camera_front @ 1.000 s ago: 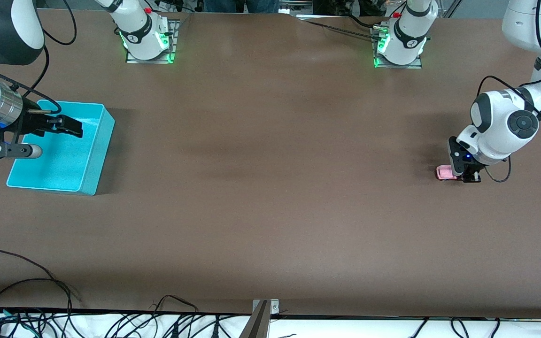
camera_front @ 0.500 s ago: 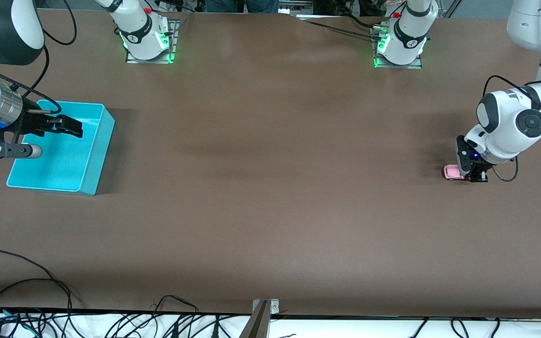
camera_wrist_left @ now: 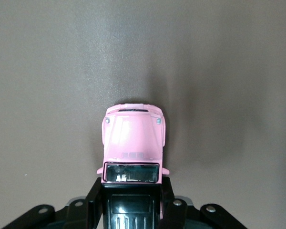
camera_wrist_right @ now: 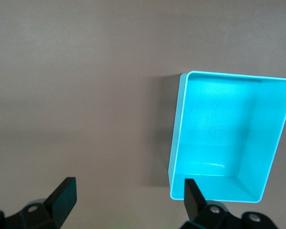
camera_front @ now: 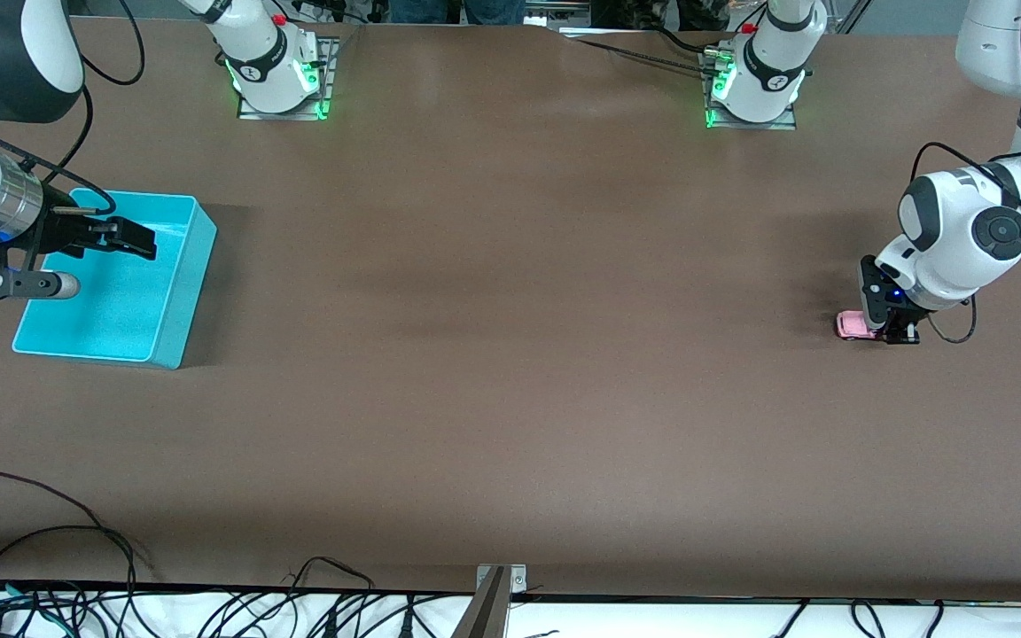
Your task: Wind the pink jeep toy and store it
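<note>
The pink jeep toy (camera_front: 851, 325) sits on the brown table near the left arm's end. My left gripper (camera_front: 886, 332) is down at the table and shut on the jeep's black rear part. In the left wrist view the pink hood (camera_wrist_left: 133, 136) sticks out ahead of the black fingers (camera_wrist_left: 92, 196), which press on both sides of the black roof (camera_wrist_left: 131, 207). My right gripper (camera_front: 144, 241) waits open and empty in the air over the turquoise bin (camera_front: 188, 297). In the right wrist view its gripper (camera_wrist_right: 128, 198) is spread wide beside the bin (camera_wrist_right: 178, 129).
The turquoise bin stands empty at the right arm's end of the table. The arm bases (camera_front: 276, 75) (camera_front: 754, 84) are mounted along the table's edge farthest from the front camera. Cables (camera_front: 50, 540) lie along the nearest edge.
My left gripper has slid a short way toward the left arm's end of the table, taking the jeep with it along the table. The right arm has not moved.
</note>
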